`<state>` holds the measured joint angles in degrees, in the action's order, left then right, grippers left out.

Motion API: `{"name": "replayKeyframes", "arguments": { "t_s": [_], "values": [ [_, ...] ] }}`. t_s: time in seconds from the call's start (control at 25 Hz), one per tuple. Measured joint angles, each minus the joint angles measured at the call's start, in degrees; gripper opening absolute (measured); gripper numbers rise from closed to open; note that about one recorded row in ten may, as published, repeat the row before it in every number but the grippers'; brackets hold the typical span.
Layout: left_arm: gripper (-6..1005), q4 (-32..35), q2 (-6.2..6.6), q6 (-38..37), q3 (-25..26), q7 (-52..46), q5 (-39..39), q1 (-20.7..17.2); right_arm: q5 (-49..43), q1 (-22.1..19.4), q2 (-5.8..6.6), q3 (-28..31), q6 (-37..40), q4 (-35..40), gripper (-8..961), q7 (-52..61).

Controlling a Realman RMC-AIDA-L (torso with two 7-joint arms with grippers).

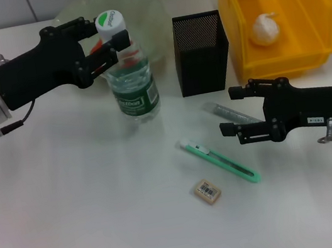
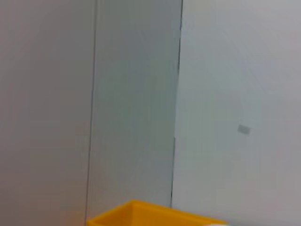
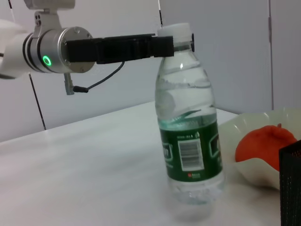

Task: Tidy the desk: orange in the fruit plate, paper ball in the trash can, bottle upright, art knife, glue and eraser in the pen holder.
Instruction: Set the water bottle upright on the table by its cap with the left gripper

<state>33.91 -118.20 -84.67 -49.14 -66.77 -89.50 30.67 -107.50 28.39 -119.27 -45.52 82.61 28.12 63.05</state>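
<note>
With our left gripper (image 1: 105, 48) clamped at the neck of the upright water bottle (image 1: 133, 85), standing at nine o'clock of the pen holder (image 1: 200, 51), we judge it slick and top-heavy, while our right gripper (image 1: 235, 112) hovers open.

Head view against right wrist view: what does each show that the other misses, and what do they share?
Only the head view shows the right gripper open above the glue stick, the art knife, the eraser, the whole pen holder and the paper ball in the yellow bin.

Only the right wrist view shows the orange clearly, resting in the fruit plate.

Both show the bottle upright, with the left gripper at its cap.
</note>
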Motion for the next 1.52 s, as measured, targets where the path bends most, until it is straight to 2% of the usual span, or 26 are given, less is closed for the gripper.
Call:
{"name": "replayKeyframes", "arguments": {
  "t_s": [0.48, 1.12, 1.52],
  "values": [
    [461, -6.7, -0.3, 0.5, 0.0, 6.6, 3.8, 0.0, -0.2, 0.0, 0.0, 0.0, 0.0, 0.0, 824, 0.0],
    [464, -7.9, -0.27, 1.2, 0.3, 7.4, 4.2, -0.1, -0.2, -0.2, 0.0, 0.0, 0.0, 0.0, 824, -0.1],
    [465, -7.4, 0.17, 1.2, 2.7, 7.4, 4.9, -2.9, -0.2, -0.2, 0.0, 0.0, 0.0, 0.0, 824, -0.1]
  ]
}}
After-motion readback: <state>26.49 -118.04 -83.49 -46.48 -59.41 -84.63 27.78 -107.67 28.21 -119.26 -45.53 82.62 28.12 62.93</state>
